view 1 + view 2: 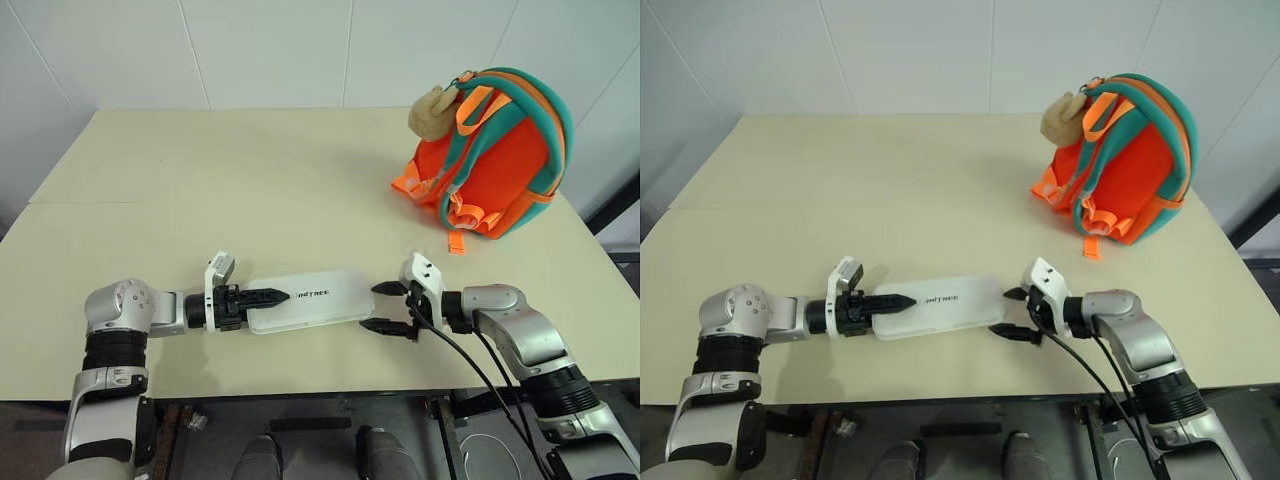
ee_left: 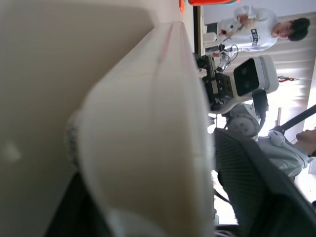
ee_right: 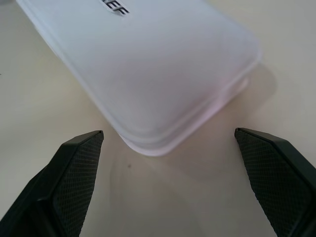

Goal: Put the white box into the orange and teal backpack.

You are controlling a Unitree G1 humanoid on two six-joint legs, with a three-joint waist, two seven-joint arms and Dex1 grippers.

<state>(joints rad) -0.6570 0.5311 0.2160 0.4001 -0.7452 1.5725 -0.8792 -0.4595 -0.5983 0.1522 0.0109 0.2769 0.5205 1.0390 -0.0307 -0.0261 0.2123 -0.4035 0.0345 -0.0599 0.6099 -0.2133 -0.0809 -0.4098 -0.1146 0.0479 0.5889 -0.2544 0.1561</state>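
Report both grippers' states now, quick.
Left gripper: closing over the near end of the white box; a firm grip cannot be told.
Right gripper: open, holding nothing, just off the box's other end.

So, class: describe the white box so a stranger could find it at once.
On the beige table, look to the near edge, between the two grippers. The white box lies flat there, far from the orange and teal backpack: a long rounded case with small dark lettering on top.

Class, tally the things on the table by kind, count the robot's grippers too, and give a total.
White box: 1
Orange and teal backpack: 1
Plush charm: 1
Grippers, left and right: 2
Total: 5
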